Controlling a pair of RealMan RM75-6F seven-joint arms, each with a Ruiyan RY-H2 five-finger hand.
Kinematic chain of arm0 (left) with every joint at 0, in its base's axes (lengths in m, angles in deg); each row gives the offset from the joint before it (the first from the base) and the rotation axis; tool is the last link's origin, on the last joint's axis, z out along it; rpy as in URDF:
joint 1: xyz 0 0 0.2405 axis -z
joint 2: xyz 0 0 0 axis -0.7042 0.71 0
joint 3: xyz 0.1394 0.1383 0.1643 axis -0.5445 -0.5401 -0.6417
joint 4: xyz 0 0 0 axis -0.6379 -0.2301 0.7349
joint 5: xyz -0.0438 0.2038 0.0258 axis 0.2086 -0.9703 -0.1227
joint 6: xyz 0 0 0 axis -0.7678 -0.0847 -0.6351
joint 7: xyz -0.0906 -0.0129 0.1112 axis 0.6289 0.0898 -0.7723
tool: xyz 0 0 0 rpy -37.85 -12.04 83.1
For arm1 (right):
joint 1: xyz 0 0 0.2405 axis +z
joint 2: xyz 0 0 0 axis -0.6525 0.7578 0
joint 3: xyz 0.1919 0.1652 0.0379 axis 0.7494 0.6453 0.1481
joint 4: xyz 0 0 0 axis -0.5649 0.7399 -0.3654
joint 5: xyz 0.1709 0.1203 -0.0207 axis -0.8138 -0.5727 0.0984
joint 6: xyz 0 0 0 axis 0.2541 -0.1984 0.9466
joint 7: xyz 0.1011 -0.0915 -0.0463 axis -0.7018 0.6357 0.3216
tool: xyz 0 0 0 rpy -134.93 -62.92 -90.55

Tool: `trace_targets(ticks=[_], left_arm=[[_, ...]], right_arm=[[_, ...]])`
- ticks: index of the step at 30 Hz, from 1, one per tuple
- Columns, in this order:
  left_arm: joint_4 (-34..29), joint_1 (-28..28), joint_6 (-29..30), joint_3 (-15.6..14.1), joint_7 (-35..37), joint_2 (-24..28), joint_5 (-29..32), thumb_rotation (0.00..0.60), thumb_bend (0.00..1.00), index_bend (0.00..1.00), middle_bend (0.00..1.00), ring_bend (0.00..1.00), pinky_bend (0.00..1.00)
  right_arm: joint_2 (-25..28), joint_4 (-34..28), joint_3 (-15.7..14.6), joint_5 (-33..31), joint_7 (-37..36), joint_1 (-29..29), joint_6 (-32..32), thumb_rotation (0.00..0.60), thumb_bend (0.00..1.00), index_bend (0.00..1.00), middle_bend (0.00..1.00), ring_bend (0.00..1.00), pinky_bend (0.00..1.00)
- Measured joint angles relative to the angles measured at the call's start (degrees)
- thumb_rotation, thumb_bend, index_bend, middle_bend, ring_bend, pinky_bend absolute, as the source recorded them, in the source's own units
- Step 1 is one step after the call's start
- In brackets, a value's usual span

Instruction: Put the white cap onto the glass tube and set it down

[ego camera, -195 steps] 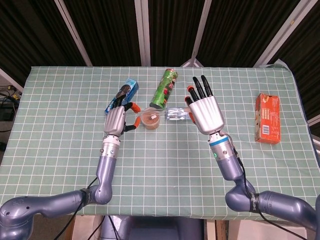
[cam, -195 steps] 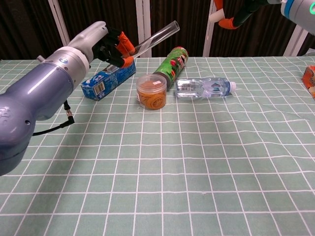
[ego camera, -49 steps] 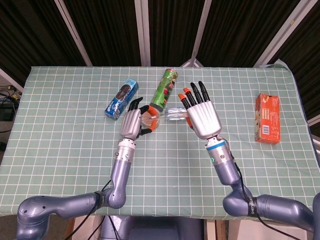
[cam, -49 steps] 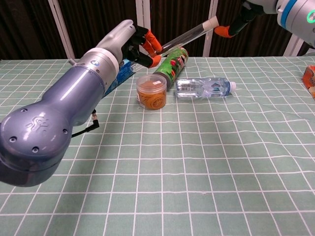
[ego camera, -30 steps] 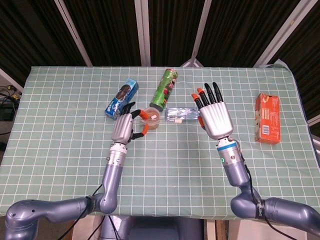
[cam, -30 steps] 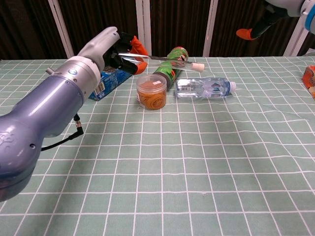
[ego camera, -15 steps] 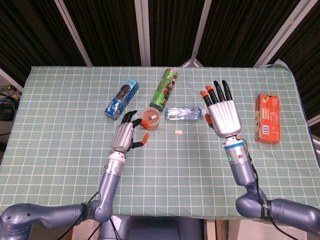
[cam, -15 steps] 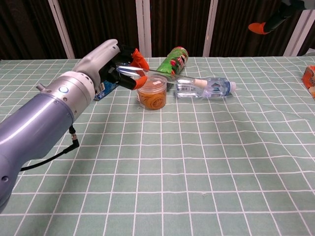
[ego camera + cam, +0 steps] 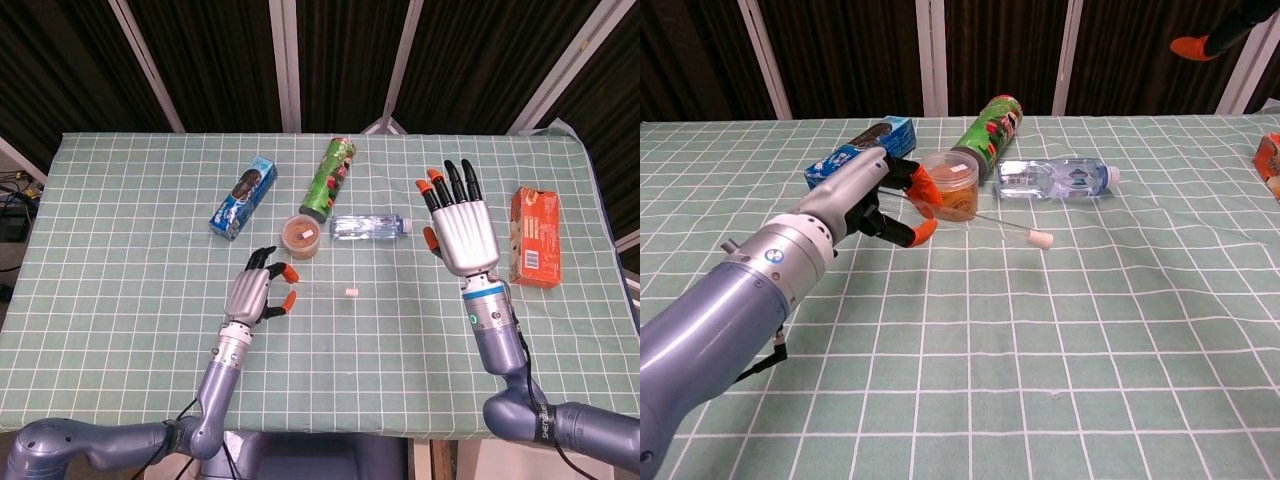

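My left hand (image 9: 258, 291) (image 9: 883, 204) grips one end of the thin glass tube (image 9: 318, 291) (image 9: 992, 223). The tube lies nearly level, low over the table, and points to the right. The white cap (image 9: 352, 292) (image 9: 1038, 240) sits on its far end, close to the cloth; whether it touches I cannot tell. My right hand (image 9: 459, 224) is raised over the right part of the table, its fingers spread and nothing in it. Only one orange fingertip (image 9: 1193, 45) of it shows in the chest view.
Behind the tube stand an orange lidded cup (image 9: 301, 236) (image 9: 952, 186), a lying green can (image 9: 328, 176) (image 9: 996, 124), a lying water bottle (image 9: 370, 227) (image 9: 1055, 178) and a blue snack box (image 9: 243, 195) (image 9: 853, 151). An orange carton (image 9: 535, 236) lies at the right edge.
My left hand has come down and back toward me, bringing the capped tube from above the cup to just over the table. The right hand has drifted further right.
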Motion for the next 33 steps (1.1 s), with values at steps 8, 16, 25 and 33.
trace_targets(ticks=[8,16,25,33], left_arm=[[6.2,-0.6,-1.8,-0.6,1.3,-3.7,-0.6,0.600,0.77,0.53,0.45,0.09,0.00],[7.1,-1.9,-2.6,-0.8,1.5,-4.0,-1.5,0.600,0.75,0.51,0.44,0.09,0.00],[5.7,-3.2,-2.3,-1.0,-0.3,-2.7,-2.2,0.600,0.47,0.43,0.34,0.07,0.00],[1.7,-5.1,-1.9,-1.5,-3.7,0.7,-1.8,0.600,0.38,0.37,0.25,0.04,0.00]], right_arm=[[0.8,2.0,-0.2,1.8,-1.1,-0.1,-0.3,0.600,0.36,0.22,0.19,0.06,0.00],[1.1,0.4,-0.2,1.1,-1.4,-1.1,-0.6,0.600,0.36,0.22,0.19,0.06,0.00],[1.1,-0.6,-0.2,0.9,-1.0,-1.4,-0.7,0.600,0.36,0.22,0.19,0.06,0.00],[0.9,-1.5,-0.5,0.9,-0.5,-1.8,-1.1,0.600,0.36,0.22,0.19,0.06,0.00]])
